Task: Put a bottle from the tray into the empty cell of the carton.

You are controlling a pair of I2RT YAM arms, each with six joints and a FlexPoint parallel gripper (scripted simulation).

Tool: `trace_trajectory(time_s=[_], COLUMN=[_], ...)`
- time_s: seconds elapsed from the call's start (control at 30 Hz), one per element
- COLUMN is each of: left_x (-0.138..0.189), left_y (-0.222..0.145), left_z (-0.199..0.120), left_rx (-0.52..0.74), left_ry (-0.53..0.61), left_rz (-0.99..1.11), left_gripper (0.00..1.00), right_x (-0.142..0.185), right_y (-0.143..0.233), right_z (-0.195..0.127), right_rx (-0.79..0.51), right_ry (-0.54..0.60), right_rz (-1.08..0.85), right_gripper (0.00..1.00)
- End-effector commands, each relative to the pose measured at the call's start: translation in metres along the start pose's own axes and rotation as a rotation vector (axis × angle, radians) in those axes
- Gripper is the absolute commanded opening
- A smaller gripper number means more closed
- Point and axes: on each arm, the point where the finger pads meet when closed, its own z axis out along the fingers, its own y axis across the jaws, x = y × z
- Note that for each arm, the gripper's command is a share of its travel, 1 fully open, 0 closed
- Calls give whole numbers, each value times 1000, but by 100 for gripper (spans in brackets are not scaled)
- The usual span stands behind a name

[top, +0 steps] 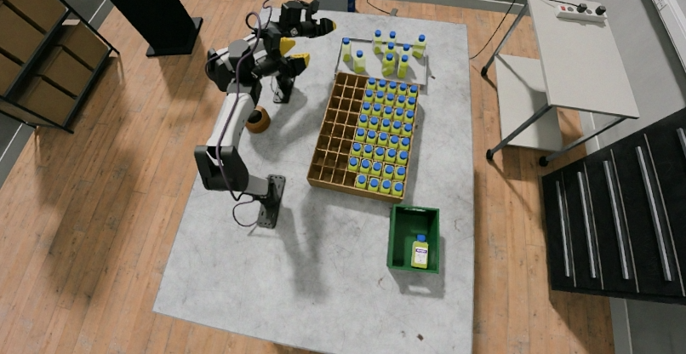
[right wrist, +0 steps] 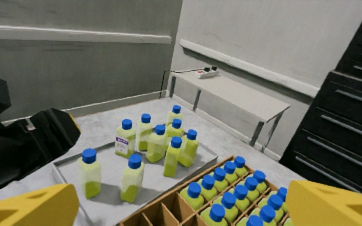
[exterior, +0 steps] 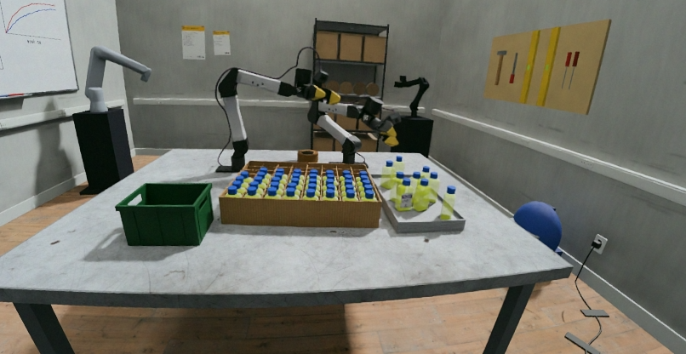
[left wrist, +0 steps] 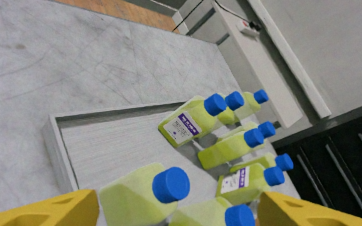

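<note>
Several yellow-green bottles with blue caps stand in the grey tray (top: 373,71) (exterior: 422,225) (left wrist: 106,145); one bottle (top: 358,62) (left wrist: 136,200) (right wrist: 132,181) is near the tray's left edge in the top view. The carton (top: 355,191) (exterior: 300,212) has five bottles in most rows; its row at the bottom in the top view has fewer, with an empty cell (top: 349,178) beside them. My left gripper (top: 332,25) (exterior: 391,137) (left wrist: 178,200) is open and empty, raised beside the tray. My right gripper (top: 294,52) (exterior: 327,95) (right wrist: 182,191) is open and empty, raised near carton and tray.
A green crate (top: 392,238) (exterior: 162,226) with a lying bottle (top: 419,255) inside stands beyond the carton's far end from the tray. A brown ring-shaped object (top: 262,123) (exterior: 306,158) stands between the arm bases. The two grippers are close together. Carton and tray stand close together.
</note>
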Motion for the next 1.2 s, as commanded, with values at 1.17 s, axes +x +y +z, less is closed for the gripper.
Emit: trace_trajectory(time_s=[1.17], left_x=[47], left_y=[-23], left_z=[47], left_rx=[-834], left_ry=[93], left_rz=[196], left_gripper=[51], right_x=[-12], right_y=[14], right_z=[-34], right_rx=[-388], right_ry=[265], right_rz=[176], right_gripper=[100])
